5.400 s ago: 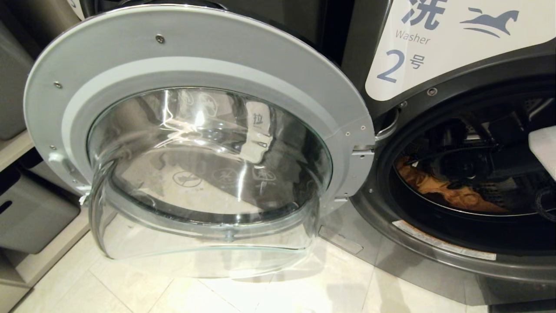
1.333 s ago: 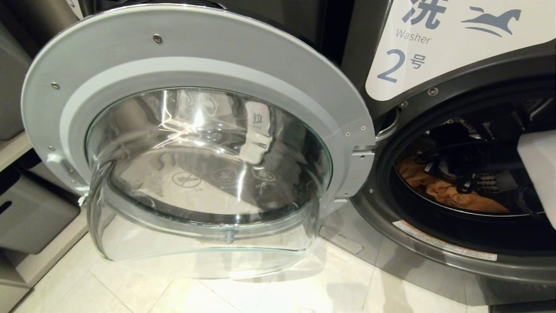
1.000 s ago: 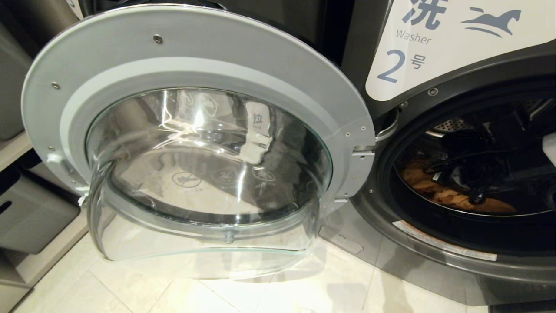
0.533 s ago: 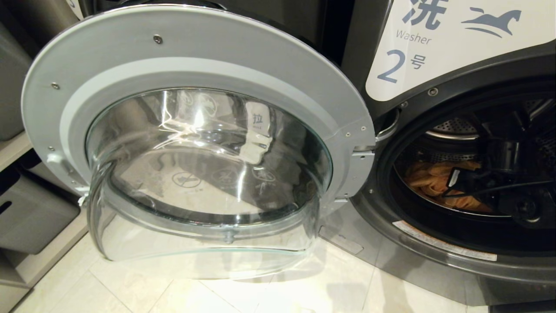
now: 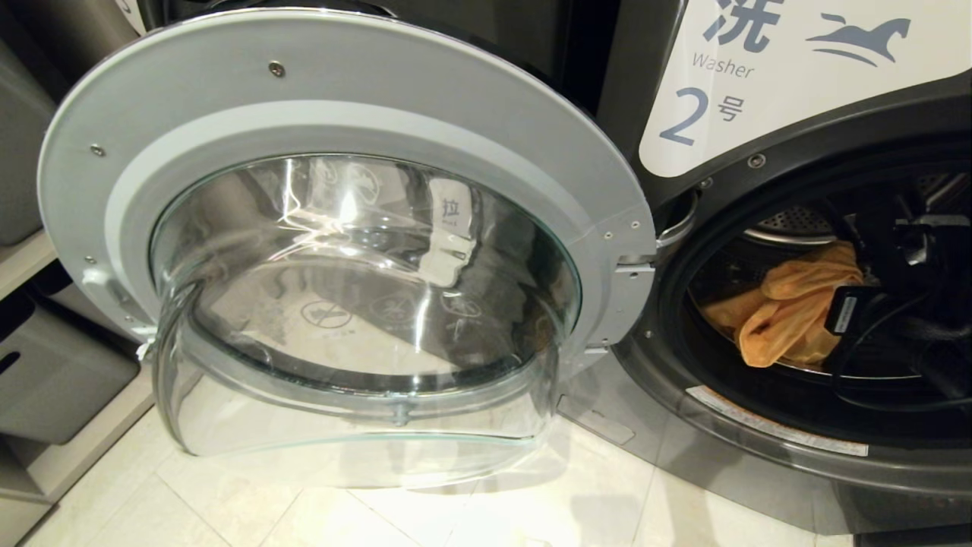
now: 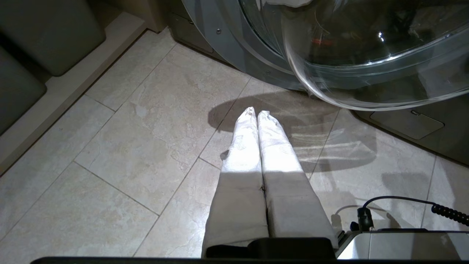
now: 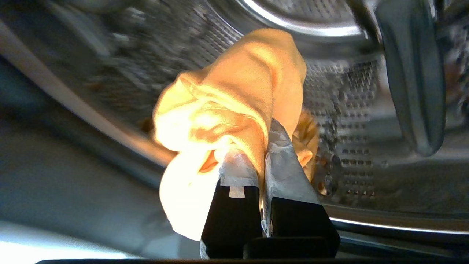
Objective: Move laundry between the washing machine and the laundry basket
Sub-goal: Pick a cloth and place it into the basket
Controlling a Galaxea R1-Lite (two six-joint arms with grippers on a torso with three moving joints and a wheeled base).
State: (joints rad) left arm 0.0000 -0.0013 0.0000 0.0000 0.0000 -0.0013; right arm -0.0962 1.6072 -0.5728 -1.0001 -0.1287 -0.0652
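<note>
The orange cloth (image 5: 790, 311) hangs inside the washer (image 5: 759, 425) drum at the head view's right, pinched between the right gripper (image 7: 263, 146) fingers. The left gripper (image 6: 256, 114) hangs over the floor tiles (image 6: 128, 146), fingers pressed together, holding nothing.

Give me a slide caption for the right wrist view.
Right gripper shut on the orange-yellow garment inside the washing machine drum.
</note>
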